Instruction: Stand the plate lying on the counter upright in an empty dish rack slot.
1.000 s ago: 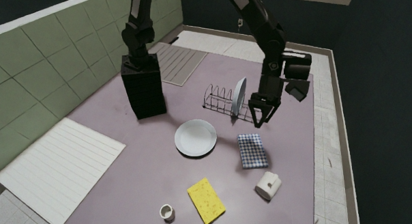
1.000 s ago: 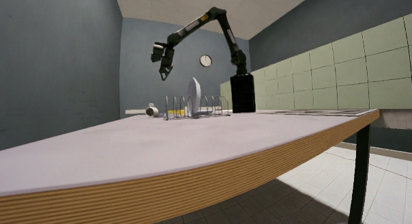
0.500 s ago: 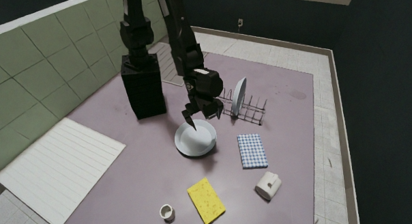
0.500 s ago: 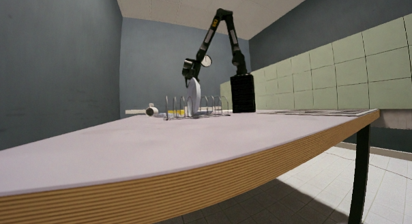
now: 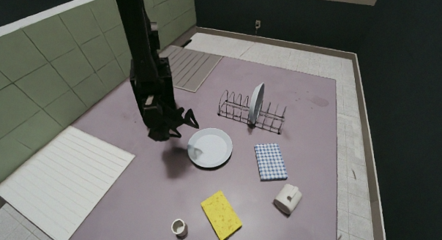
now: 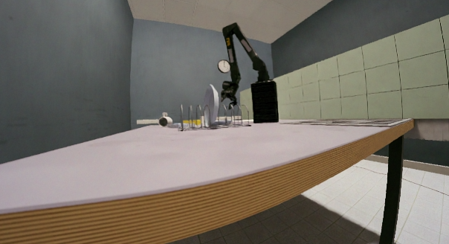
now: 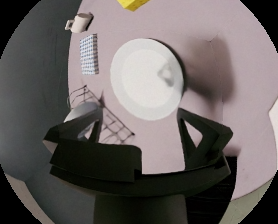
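A white plate (image 5: 210,147) lies flat on the purple counter. It also shows in the wrist view (image 7: 148,78), ahead of the fingers. A wire dish rack (image 5: 252,111) stands behind it, with a second white plate (image 5: 255,102) upright in a slot right of the middle. The rack's other slots are empty. In the low side view the rack (image 6: 213,117) and its upright plate (image 6: 211,105) are far off. My gripper (image 5: 181,124) is open and empty. It hangs above the counter just left of the flat plate, apart from it. It also shows in the side view (image 6: 230,96) and the wrist view (image 7: 144,135).
A blue checked cloth (image 5: 270,161) lies right of the flat plate. A yellow sponge (image 5: 221,214), a small cup (image 5: 179,227) and a white mug on its side (image 5: 287,198) lie nearer the front. A white ribbed mat (image 5: 62,179) is at left, a grey one (image 5: 190,66) behind.
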Motion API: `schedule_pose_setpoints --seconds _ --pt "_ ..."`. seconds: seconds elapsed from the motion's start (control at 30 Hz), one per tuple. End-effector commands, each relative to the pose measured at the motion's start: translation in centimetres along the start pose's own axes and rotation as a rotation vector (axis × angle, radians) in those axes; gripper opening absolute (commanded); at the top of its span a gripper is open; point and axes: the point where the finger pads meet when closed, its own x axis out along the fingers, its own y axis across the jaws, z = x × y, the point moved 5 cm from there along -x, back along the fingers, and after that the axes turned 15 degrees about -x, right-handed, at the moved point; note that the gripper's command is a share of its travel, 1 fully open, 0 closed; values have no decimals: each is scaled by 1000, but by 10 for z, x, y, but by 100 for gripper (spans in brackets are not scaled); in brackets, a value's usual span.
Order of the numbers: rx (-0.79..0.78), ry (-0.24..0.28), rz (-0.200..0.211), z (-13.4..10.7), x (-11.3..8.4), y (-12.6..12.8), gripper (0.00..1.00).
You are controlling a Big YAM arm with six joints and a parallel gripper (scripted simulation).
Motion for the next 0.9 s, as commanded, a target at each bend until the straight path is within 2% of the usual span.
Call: schedule_pose_setpoints --seconds 0.0,0.07,0.27,0.47,0.57,0.6,0.87 --pt "-13 -41 48 1 -2 -19 100" --pt "35 -17 76 -9 -3 -30 100" --pt "89 -22 135 -20 -6 -46 100" --pt "76 -33 148 -17 -8 -46 100" --pt "80 -21 150 -22 -7 -45 100" --pt "84 -23 149 -22 -8 -45 26" --pt "89 -23 148 -22 -8 -45 26"
